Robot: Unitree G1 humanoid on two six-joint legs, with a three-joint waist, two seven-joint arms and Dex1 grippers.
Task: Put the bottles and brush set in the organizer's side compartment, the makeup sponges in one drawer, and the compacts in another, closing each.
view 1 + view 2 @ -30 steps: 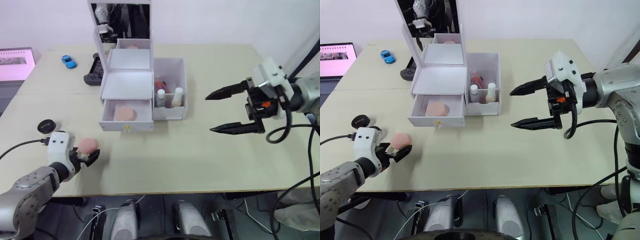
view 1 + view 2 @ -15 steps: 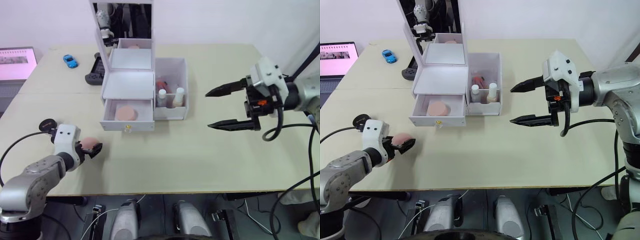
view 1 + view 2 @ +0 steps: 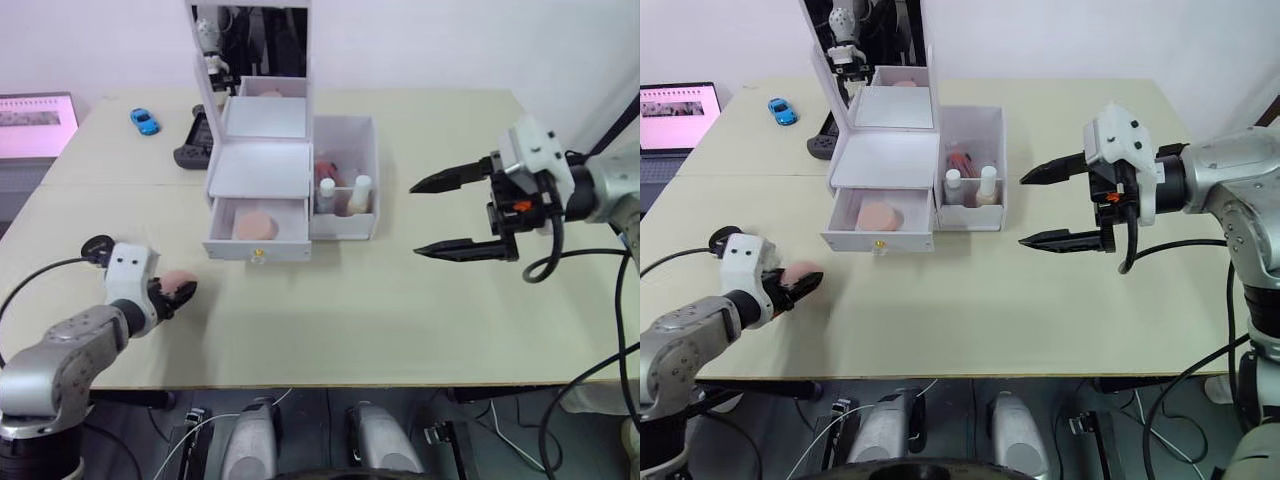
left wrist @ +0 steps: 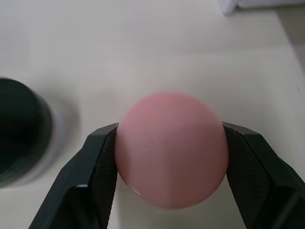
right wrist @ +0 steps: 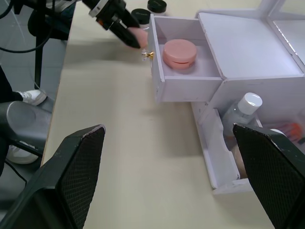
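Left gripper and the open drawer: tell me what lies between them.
Only bare tabletop lies between the left gripper, shut on the pink sponge, and the open drawer, per the left eye view.

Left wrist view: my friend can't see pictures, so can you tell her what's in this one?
A round pink makeup sponge is pinched between the two black fingers of the robot's left tool, just over a pale tabletop. A blurry black round thing sits beside it.

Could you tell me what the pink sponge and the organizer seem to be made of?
Sponge: likely soft foam, with a matte, even pink surface and a rounded shape between the left gripper's fingers. Organizer: probably rigid plastic, with smooth white flat panels, thin straight walls and a slight sheen; painted board cannot be ruled out.
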